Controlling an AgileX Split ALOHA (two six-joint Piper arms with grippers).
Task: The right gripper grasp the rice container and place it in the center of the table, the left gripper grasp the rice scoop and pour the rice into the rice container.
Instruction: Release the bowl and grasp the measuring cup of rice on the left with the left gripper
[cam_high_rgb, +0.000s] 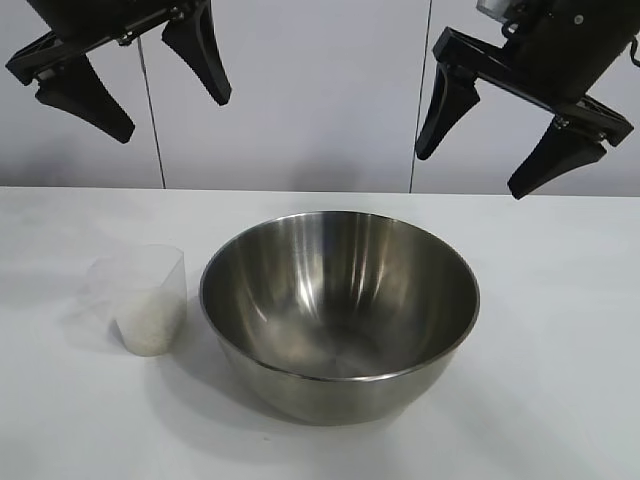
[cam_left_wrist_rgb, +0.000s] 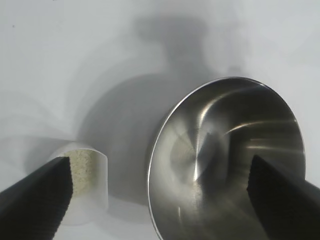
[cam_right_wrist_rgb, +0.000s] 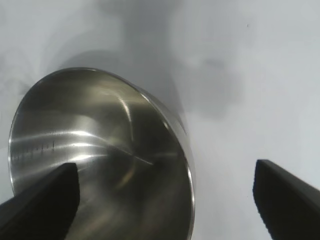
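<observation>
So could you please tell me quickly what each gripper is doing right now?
Left gripper: open, holding nothing.
Right gripper: open, holding nothing.

A pale grey panelled wall (cam_high_rgb: 310, 90) stood behind the table's far edge, its panels divided by thin dark vertical seams (cam_high_rgb: 150, 100).

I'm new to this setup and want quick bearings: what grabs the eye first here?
A big shiny steel mixing bowl sits empty mid-table. Just beside it, at the exterior view's left, stands a small clear plastic measuring cup partly filled with white rice. Above, the left hand and right hand hang open, holding nothing.
</observation>
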